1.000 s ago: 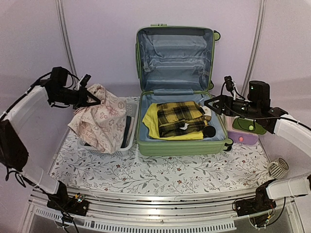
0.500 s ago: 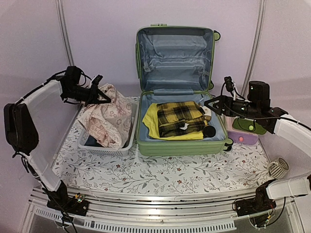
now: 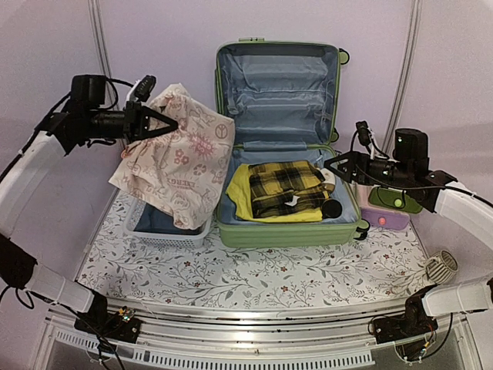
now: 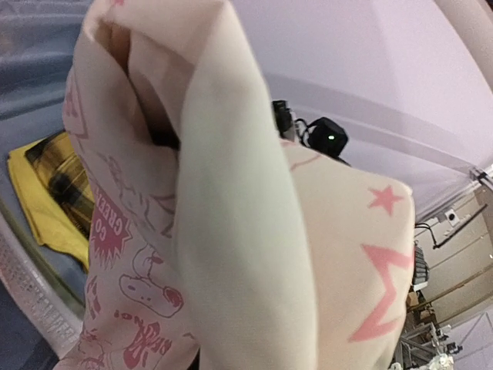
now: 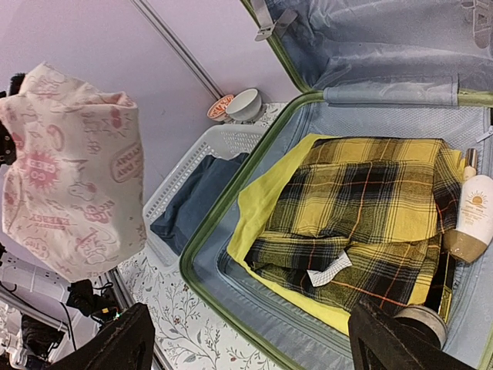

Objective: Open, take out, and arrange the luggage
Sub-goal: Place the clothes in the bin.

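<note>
luggage (image 3: 293, 235) sits open mid counter (image 3: 254, 281), bottom shell flat, lid standing up against the back wall. its long axis runs left to right in front of the arm bases. in the shell there's a plaid shirt (image 3: 289, 189) folded on a yellow garment (image 3: 237, 193), and a bottle (image 5: 474, 212) along the right edge.

left tool (image 3: 171, 123) is clamped on a printed cloth (image 3: 181, 166), held high with the cloth hanging free. the wrist view there is all fabric and hides the fingers, so the grip is read from overhead. looks like a pinch on the top bunch. the cloth hangs above the white basket (image 3: 166, 231), which is just beside the luggage's left wall and has something blue in it.

right tool (image 3: 333, 164) has its jaws wide apart with nothing in them. it hovers at the shell's right rim, pointing left across it. a small box (image 3: 389, 212) sits just right of the luggage, under that arm.

key geometry: the luggage lies right of the left tool and left of the right one. the right arm is nearer the shirt stack and the left is busy. my read is the cloth goes down into the basket, a short drop down and slightly left. after that the shirt is the right arm's reach, along the long axis.
</note>
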`<state>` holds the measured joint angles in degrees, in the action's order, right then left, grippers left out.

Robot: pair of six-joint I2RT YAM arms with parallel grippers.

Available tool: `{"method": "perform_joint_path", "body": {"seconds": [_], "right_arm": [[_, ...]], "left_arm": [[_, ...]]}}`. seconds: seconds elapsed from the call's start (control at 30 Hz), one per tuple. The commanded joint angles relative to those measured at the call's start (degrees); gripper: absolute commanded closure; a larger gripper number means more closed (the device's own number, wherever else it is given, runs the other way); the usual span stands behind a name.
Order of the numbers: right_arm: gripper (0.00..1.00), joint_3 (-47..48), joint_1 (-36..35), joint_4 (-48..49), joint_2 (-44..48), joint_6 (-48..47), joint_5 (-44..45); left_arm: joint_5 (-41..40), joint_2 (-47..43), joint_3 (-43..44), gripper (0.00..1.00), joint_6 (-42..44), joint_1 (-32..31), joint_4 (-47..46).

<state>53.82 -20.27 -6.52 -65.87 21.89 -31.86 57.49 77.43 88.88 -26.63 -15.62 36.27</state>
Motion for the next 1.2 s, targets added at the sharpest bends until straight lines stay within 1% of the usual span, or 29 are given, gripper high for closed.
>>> {"method": "perform_joint_path", "body": {"seconds": [0.0, 0.17, 0.27, 0.33, 0.4, 0.53, 0.57, 0.63, 0.67, 0.73, 0.8, 0.87, 1.07, 1.17], "right_arm": [[0.11, -0.5, -0.5, -1.1, 1.7, 0.5, -0.5], [0.12, -2.0, -0.5, -0.5, 2.4, 1.1, 0.0], [0.12, -2.3, -0.5, -0.7, 2.3, 1.7, -0.1], [0.12, -2.1, -0.5, -1.3, 2.0, 1.8, 0.1], [0.12, -1.9, -0.5, -1.9, 1.7, 1.8, 0.3], [0.12, -2.0, -0.5, -1.4, 0.8, 1.9, 0.3], [0.12, -2.1, -0.5, -1.3, 0.6, 2.0, 0.2], [0.12, -2.3, -0.5, -0.8, 0.0, 2.2, 0.0], [0.12, -2.4, -0.5, -0.7, -0.2, 2.5, -0.2], [0.12, -2.3, -0.6, -0.5, -0.7, 2.6, -0.3], [0.12, -2.0, -0.6, -0.6, -1.0, 2.6, -0.2], [0.12, -1.5, -0.7, -0.9, -1.1, 2.3, -0.1], [0.12, -1.4, -0.8, -1.5, -0.8, 2.0, 0.4], [0.12, -1.4, -0.9, -1.7, -0.8, 1.7, 0.7]], "left_arm": [[6.2, -3.1, -2.1, 1.00, -10.8, -4.0, -15.8], [4.6, -1.3, -2.9, 1.00, -14.1, -10.8, -21.7], [5.4, 0.1, -3.3, 1.00, -14.5, -12.4, -23.9], [6.5, 0.1, -5.0, 1.00, -14.1, -11.3, -24.7], [8.9, 0.3, -8.0, 1.00, -14.0, -8.6, -25.2], [13.1, 0.3, -19.3, 1.00, -14.4, 0.8, -28.4], [13.0, 0.9, -21.0, 1.00, -13.3, 3.7, -27.4], [12.4, 3.5, -22.4, 1.00, -8.2, 8.5, -22.8], [10.8, 5.7, -21.9, 1.00, -3.0, 10.4, -18.5], [6.7, 11.2, -18.7, 1.00, 5.0, 12.6, -9.0], [3.4, 16.6, -15.0, 1.00, 10.6, 13.1, -2.0], [2.1, 20.6, -12.6, 1.00, 13.3, 13.4, 1.2], [-13.4, 26.7, -5.1, 1.00, 17.5, 14.0, 8.5], [-16.6, 27.9, -3.4, 1.00, 18.4, 14.2, 9.9]]}}
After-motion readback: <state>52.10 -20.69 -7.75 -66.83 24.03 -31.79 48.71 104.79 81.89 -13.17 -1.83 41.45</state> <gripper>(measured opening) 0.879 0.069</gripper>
